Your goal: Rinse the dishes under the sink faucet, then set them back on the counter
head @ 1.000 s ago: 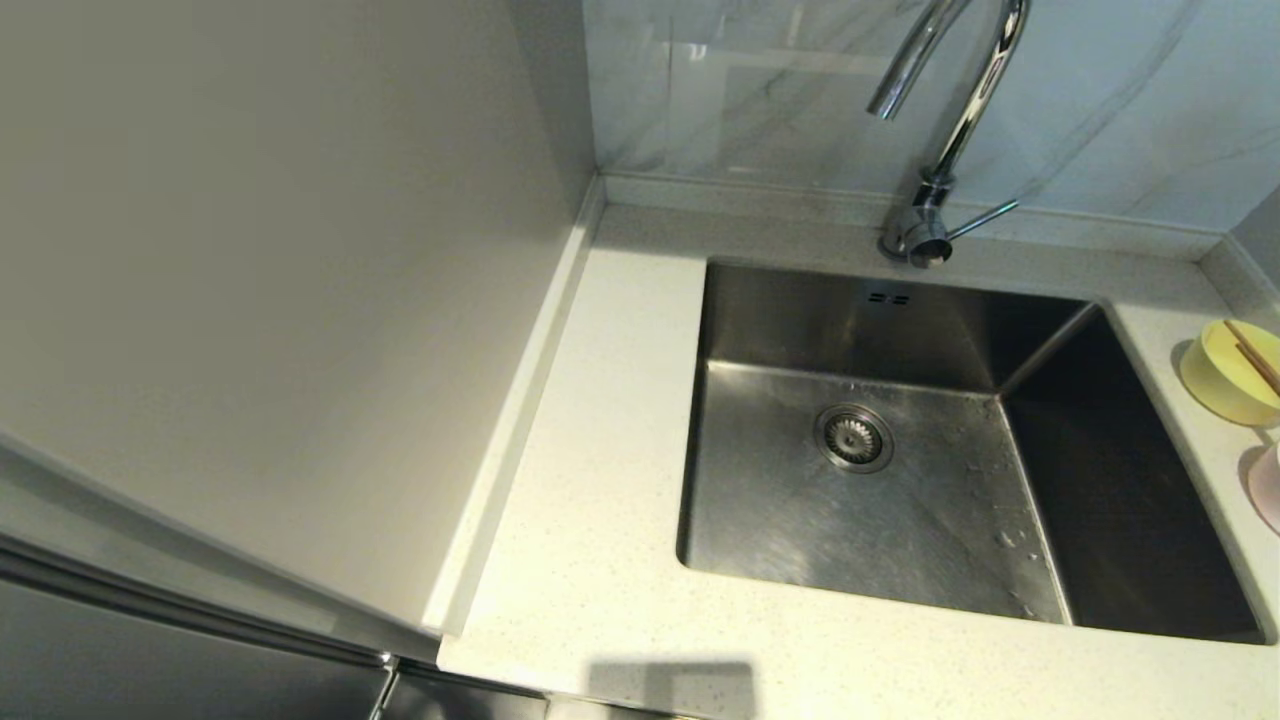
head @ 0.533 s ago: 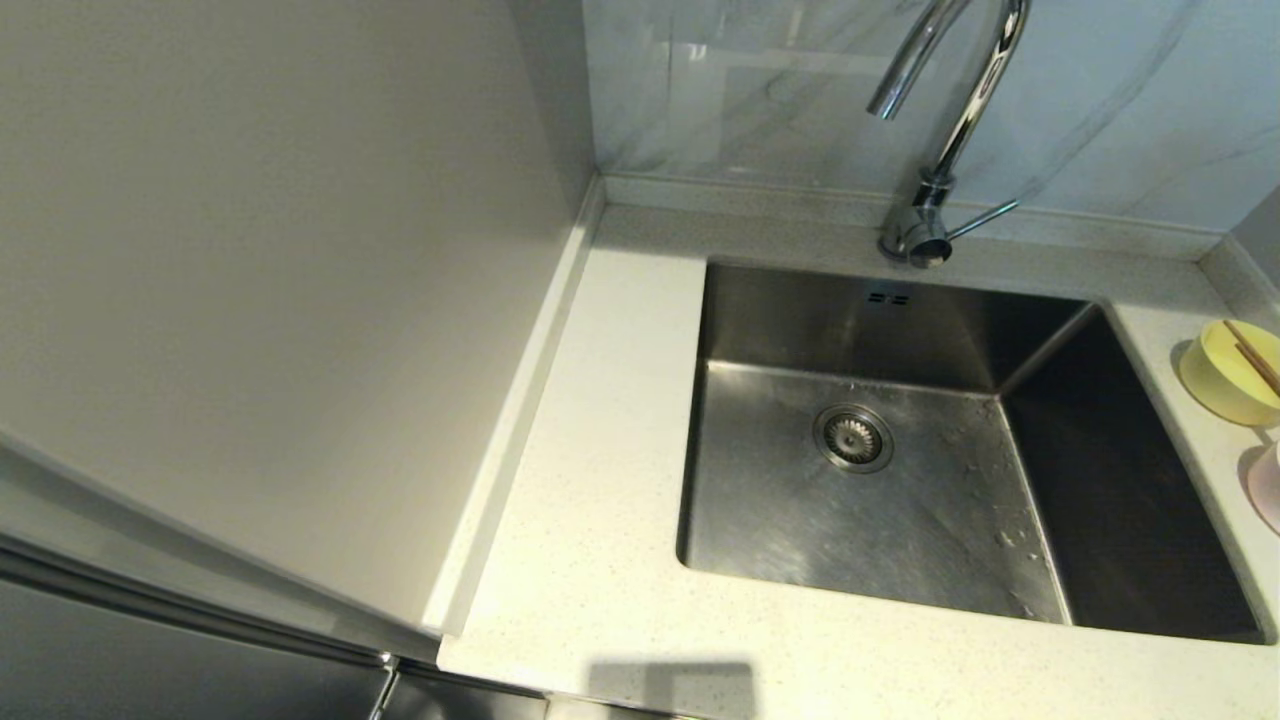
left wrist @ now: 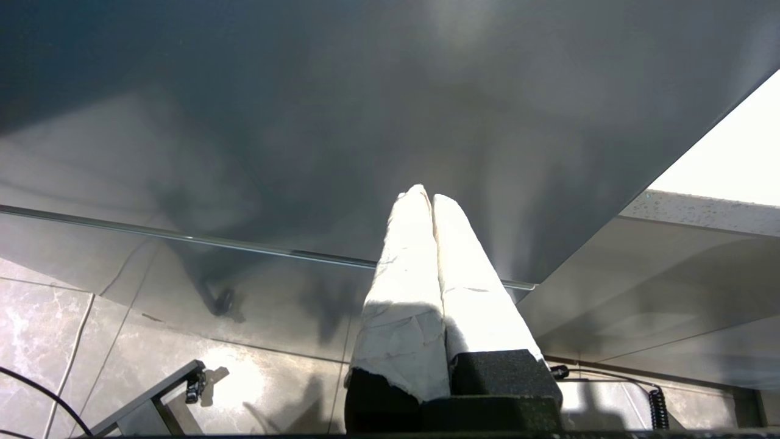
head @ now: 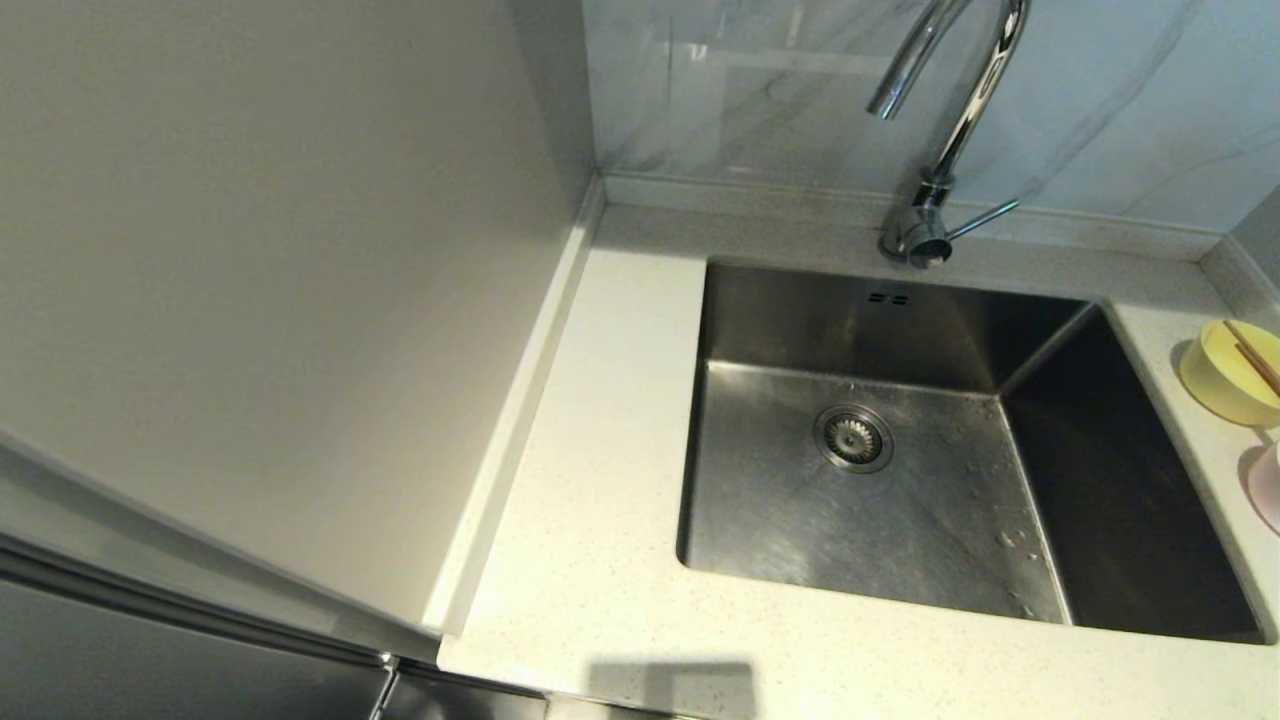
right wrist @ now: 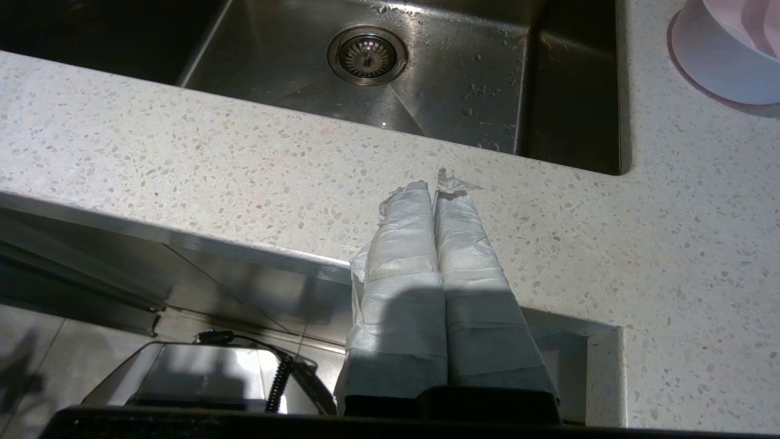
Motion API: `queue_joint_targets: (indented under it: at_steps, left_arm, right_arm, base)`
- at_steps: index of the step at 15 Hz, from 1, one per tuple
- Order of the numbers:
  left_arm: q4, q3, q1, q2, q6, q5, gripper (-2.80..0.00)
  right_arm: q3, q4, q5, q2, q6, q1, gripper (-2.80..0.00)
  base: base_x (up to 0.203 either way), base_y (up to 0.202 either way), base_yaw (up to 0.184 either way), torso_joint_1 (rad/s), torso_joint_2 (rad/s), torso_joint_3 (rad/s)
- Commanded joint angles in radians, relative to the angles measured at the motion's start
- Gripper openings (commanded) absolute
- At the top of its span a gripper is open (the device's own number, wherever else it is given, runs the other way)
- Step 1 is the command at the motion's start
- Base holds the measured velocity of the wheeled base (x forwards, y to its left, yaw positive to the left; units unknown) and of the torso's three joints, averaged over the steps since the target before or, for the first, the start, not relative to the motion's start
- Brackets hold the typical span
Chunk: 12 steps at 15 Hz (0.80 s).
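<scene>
No text, label, brand, number or sign can be read anywhere in these views.

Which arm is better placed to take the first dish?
Right. The yellow bowl and pink bowl sit on the counter right of the sink; the right wrist view already shows the pink one.
</scene>
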Motion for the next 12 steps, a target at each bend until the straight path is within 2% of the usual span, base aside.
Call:
queue_joint_targets:
  at_steps: [1,12]
  left_arm:
    - [-0.001,0.000,0.000,-0.004,0.000,0.001,-2.80]
    - [-0.001,0.000,0.000,-0.003,0.000,0.001,-2.80]
  right_arm:
    - [0.000,0.000,0.000,0.002,-0.001,0.000,-2.80]
    - [0.000,0.000,-0.001,0.002,0.002,0.000,-2.80]
  base:
    - [0.000,0.000,0.000,0.000,0.00,0.000]
    - [0.000,0.000,0.000,0.000,0.00,0.000]
